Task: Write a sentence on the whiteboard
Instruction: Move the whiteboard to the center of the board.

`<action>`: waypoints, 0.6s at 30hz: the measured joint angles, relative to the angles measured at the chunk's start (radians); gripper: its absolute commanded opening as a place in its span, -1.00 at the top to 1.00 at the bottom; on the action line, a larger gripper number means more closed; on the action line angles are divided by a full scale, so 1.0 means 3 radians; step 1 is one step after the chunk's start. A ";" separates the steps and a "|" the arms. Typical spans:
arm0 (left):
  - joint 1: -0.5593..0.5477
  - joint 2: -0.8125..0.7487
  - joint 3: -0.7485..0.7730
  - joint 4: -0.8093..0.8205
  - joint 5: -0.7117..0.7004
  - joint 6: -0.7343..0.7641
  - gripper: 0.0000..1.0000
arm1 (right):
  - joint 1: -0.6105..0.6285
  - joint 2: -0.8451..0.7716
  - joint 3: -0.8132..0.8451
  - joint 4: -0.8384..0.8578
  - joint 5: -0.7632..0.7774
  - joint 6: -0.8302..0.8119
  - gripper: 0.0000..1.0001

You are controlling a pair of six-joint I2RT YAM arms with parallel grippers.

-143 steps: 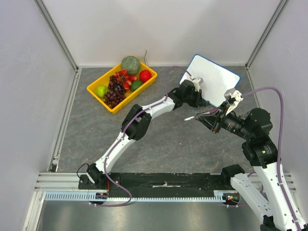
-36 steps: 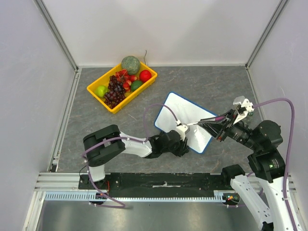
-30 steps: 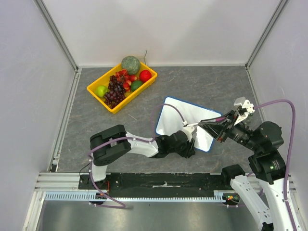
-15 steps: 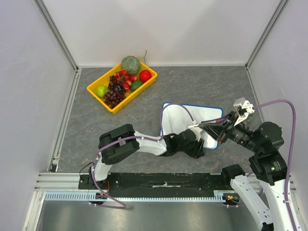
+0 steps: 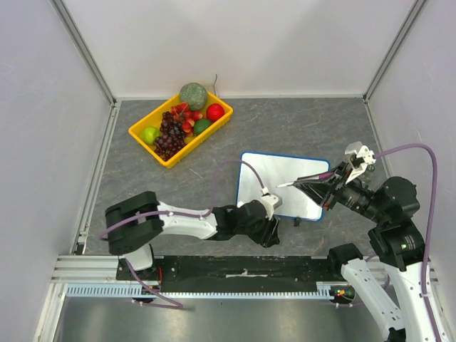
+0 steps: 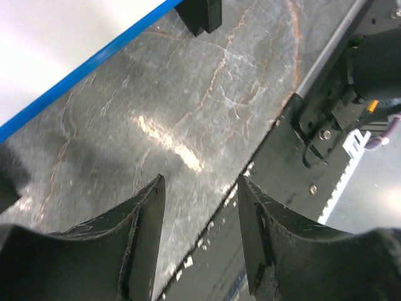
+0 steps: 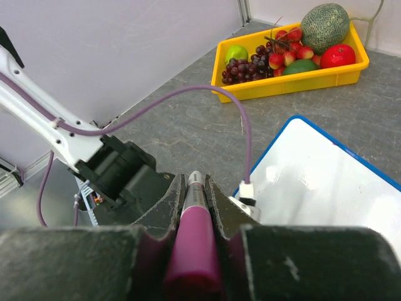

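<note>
Whiteboard (image 5: 285, 171) flat, plain white w/ blue rim; R gripper (image 7: 194, 187) clamps pink marker (image 7: 191, 251), L gripper (image 6: 199, 188) agape.

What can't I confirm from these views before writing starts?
Exactly how high the marker tip is above the whiteboard: top view gives no height; right wrist view looks along the barrel.
Board's right part: covered by the right gripper, top view.
Most of the board: cut off at left wrist view's edge.
</note>
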 measured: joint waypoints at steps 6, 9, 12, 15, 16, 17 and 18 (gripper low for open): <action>-0.0004 -0.0732 -0.0287 -0.0259 -0.0039 -0.0036 -0.42 | 0.0001 0.0034 -0.0032 0.0057 -0.0018 -0.0017 1.00; 0.0000 -0.1202 -0.0482 -0.0346 -0.0118 -0.0069 -0.54 | 0.0005 0.0033 -0.0120 0.0097 -0.0043 -0.0025 1.00; 0.0057 -0.1606 -0.0642 -0.0437 -0.0135 -0.0112 -0.55 | 0.0011 0.0004 -0.0267 0.0121 -0.0060 -0.0024 1.00; 0.0272 -0.1948 -0.0809 -0.0516 -0.0066 -0.0179 -0.54 | 0.0019 -0.0081 -0.0456 0.0126 -0.0048 -0.0015 1.00; 0.0359 -0.2019 -0.0863 -0.0533 -0.0033 -0.0197 -0.54 | 0.0023 -0.0117 -0.0523 0.0125 -0.0032 -0.0006 1.00; 0.0481 -0.2102 -0.0941 -0.0540 0.0001 -0.0217 -0.55 | 0.0025 -0.0146 -0.0581 0.0125 -0.0013 0.0004 1.00; 0.0594 -0.2171 -0.1019 -0.0558 0.0028 -0.0234 -0.55 | 0.0025 -0.0168 -0.0636 0.0126 0.0008 0.0014 1.00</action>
